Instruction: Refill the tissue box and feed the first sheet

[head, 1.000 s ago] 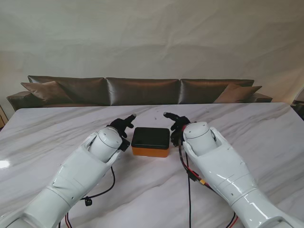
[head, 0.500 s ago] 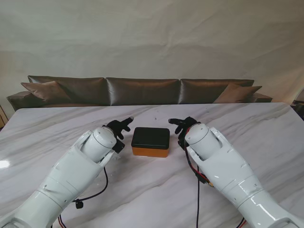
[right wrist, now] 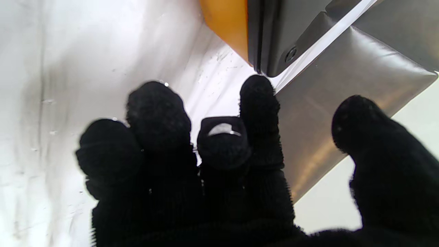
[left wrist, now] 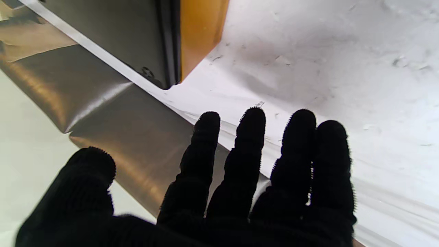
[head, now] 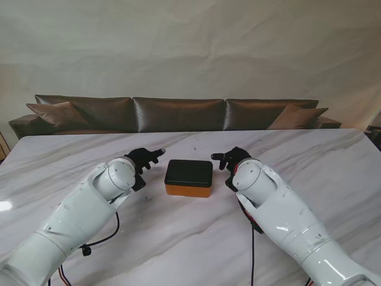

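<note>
Backdrop: pale draped cloth fills the upper half of the stand view, hanging in soft folds.
Table: white marble top with grey veins, spanning the lower half of the stand view from edge to edge.
Sofa: dark brown, running along the far side of the table across the middle of the stand view, with a cushion at each end.
Left arm: white casing, rising from the lower left corner of the stand view toward the centre; a black cable hangs under it.
Right arm: white casing, rising from the lower right corner toward the centre; a dark cable runs beneath it.
Tissue box: at the centre of the stand view, flat on the table; black lid over an orange body, lid seated on. It lies between the two hands and touches neither. In each wrist view one corner of it shows at the frame's upper edge.
Left hand: black glove, left of centre in the stand view, just beside the box's left end. Fingers stretched out and parted, thumb set well aside; nothing held.
Right hand: black glove, right of centre, just beside the box's right end. Fingers loosely curled and bunched, thumb apart; nothing held.
Fingertip mark: one right fingertip carries a small pale patch, seen in the right wrist view.
</note>
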Robot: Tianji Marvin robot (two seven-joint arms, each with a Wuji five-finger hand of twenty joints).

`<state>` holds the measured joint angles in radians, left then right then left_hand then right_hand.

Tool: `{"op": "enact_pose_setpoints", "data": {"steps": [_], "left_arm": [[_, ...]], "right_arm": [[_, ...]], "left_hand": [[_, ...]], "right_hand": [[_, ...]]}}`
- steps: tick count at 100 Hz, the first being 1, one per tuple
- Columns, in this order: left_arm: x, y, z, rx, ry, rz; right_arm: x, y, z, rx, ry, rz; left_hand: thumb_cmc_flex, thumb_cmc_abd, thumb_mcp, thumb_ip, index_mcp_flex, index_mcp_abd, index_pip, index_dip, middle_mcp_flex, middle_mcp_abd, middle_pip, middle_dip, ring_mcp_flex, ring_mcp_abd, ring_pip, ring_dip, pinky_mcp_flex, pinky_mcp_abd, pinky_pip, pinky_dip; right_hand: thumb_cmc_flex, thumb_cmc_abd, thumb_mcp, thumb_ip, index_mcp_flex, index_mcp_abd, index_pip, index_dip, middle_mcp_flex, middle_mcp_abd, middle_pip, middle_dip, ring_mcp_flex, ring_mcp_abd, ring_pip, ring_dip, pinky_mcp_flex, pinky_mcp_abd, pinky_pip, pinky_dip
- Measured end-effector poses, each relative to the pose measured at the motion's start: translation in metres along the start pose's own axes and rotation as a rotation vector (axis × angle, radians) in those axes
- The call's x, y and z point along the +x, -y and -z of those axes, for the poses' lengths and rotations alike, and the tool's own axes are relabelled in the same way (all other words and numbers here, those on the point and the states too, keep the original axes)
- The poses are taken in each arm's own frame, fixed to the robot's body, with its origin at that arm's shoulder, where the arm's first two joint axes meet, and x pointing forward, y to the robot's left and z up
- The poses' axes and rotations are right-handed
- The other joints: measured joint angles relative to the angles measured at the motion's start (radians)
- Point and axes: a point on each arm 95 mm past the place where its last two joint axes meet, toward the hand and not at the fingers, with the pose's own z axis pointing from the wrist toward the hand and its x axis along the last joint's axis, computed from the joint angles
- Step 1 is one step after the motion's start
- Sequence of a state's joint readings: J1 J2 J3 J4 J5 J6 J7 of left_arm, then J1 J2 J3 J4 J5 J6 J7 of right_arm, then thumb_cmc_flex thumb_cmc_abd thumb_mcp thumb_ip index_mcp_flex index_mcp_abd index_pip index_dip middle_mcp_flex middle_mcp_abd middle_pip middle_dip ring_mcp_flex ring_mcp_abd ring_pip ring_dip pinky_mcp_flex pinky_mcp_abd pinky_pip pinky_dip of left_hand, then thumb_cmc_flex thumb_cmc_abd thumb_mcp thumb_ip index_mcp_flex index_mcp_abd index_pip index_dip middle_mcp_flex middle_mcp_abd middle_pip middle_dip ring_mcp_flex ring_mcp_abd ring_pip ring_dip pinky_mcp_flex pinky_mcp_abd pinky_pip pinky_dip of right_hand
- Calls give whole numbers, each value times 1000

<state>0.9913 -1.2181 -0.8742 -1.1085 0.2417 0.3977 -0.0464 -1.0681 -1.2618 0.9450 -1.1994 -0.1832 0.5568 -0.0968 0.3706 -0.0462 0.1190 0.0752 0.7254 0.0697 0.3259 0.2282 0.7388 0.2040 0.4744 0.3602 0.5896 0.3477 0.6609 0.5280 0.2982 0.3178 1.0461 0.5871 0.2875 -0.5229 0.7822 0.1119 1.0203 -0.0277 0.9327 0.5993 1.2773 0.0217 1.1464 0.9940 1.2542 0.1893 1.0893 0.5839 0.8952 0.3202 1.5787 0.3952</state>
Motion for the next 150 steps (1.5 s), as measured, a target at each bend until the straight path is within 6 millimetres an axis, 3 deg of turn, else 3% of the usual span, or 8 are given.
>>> {"op": "enact_pose_setpoints", "data": {"steps": [30, 83, 90, 97, 102, 110, 117, 150], "left_arm": [[-3, -11, -5, 4, -48, 26], [2, -32, -6, -75, -68, -32], [1, -34, -8, -78, -69, -39], [1, -35, -10, -80, -70, -36], [1, -36, -11, -81, -73, -32], [0, -37, -12, -81, -77, -28], [0, -38, -14, -83, -80, -26], [-2, -41, -17, -100, -81, -14]], "right_arm": [[-3, 12, 0, 39, -28, -12], [-5, 31, -1, 113, -46, -3], [-5, 32, -1, 118, -48, 0], [-5, 33, -1, 121, -51, 4], [-4, 33, -2, 123, -53, 8], [-4, 34, -3, 125, -56, 16], [-3, 34, -4, 127, -60, 23], [-1, 37, -8, 130, -70, 50]], "left_hand": [[0, 0, 0, 0, 0, 0, 2, 0, -22, -7, 29, 13, -36, -7, 18, 43, -41, -11, 0, 13], [0, 0, 0, 0, 0, 1, 15, 0, -22, -18, 33, 20, -36, -12, 19, 74, -48, -18, 0, 20], [0, 0, 0, 0, 0, 1, 15, 0, -22, -18, 36, 21, -36, -13, 19, 75, -48, -19, 0, 24], [0, 0, 0, 0, 0, 11, 16, 0, -22, -19, 37, 21, -36, -13, 20, 75, -48, -19, 0, 24], [0, 0, 0, 0, 0, 25, 18, 0, -22, -19, 43, 24, -36, -14, 20, 77, -48, -19, 0, 24], [0, 0, 0, 0, -1, 40, 29, 12, -22, -19, 48, 25, -36, -14, 21, 85, -48, -20, 0, 24], [0, 0, 0, 0, -1, 54, 42, 14, -22, -19, 50, 30, -36, -15, 22, 87, -48, -20, 0, 25], [0, 0, 0, 0, -2, 114, 71, 38, -22, -20, 58, 40, -36, -15, 32, 89, -48, -20, 0, 30]], "right_hand": [[86, -88, 84, 7, -3, -37, 113, -105, 1, -4, 0, 14, 0, 0, 1, 0, -2, 0, 0, 6], [120, -147, 156, 11, -20, -49, 189, -134, 1, -5, 1, 25, 0, 0, 1, 0, -21, 0, 0, 6], [136, -166, 169, 35, -16, -50, 209, -146, 1, -5, 1, 25, 0, 0, 1, 0, -21, 0, 0, 7], [159, -167, 154, 146, -15, -50, 229, -166, 1, -5, 1, 25, 0, 0, 1, 0, -21, 0, 0, 8], [159, -167, 223, 179, -15, -50, 242, -167, 1, -5, 1, 25, 0, 0, 1, 0, -21, 0, 0, 8], [110, -250, 458, -24, -12, -50, 265, -167, 1, -5, 1, 26, 0, 0, 1, 0, -22, 0, 0, 8], [104, -278, 516, -90, -9, -49, 282, -167, 1, -5, 1, 26, 0, -1, 1, 0, -23, 0, 0, 10], [103, -312, 543, -101, -2, -43, 317, -180, 11, -6, 2, 27, 0, -10, 1, 0, -23, -14, 0, 12]]}}
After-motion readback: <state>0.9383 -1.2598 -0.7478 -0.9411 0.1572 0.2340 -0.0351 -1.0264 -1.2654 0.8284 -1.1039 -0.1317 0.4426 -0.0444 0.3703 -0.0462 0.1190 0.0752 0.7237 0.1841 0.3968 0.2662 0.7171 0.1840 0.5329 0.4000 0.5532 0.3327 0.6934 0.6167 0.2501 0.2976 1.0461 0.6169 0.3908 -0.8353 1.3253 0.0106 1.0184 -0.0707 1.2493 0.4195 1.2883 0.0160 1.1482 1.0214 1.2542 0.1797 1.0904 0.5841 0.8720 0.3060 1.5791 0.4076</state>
